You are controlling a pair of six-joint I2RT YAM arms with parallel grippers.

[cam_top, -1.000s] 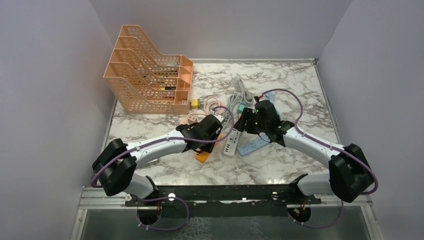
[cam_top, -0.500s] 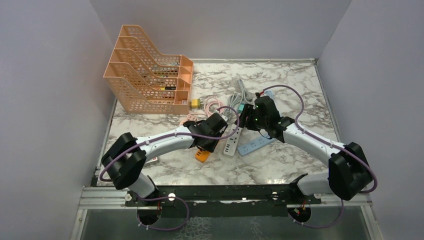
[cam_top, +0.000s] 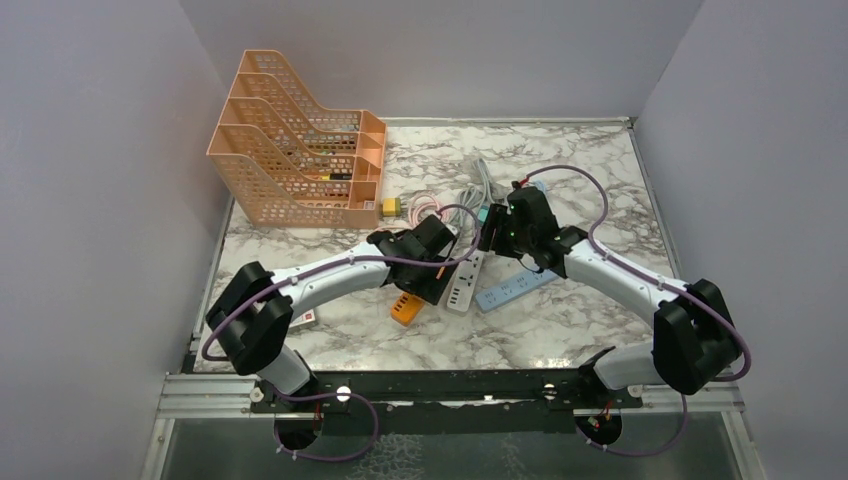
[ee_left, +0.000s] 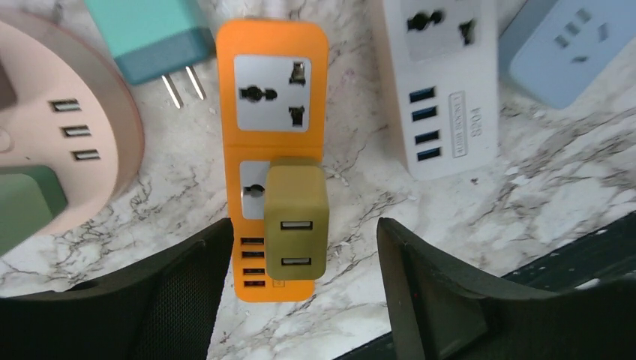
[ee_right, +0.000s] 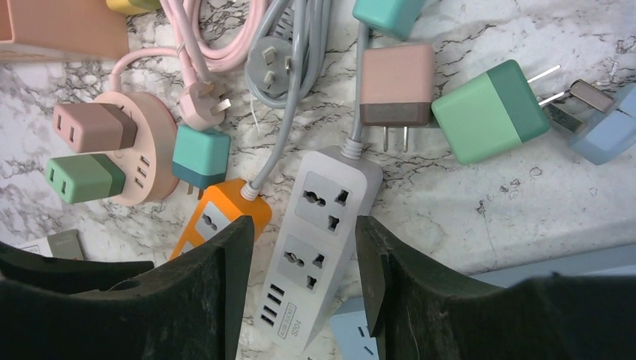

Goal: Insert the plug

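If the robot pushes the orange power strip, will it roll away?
Probably not: the orange power strip is flat and boxy, so it should slide. Its grey cord looks bendy and may tug it sideways. The olive charger plugged in likely rides along.

The white power strip (ee_left: pixel 439 82), at two o'clock in the left wrist view, bears a small sideways label (ee_left: pixel 471 114) beside its USB ports (ee_left: pixel 422 124). It seems to read "S204" beside a less clear boxed line. Nothing else is legible.

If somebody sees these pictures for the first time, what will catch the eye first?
The orange power strip near the table's centre, with an olive USB charger plugged into it. Around it lies a clutter of pastel plugs, and a peach file rack stands at the back left.
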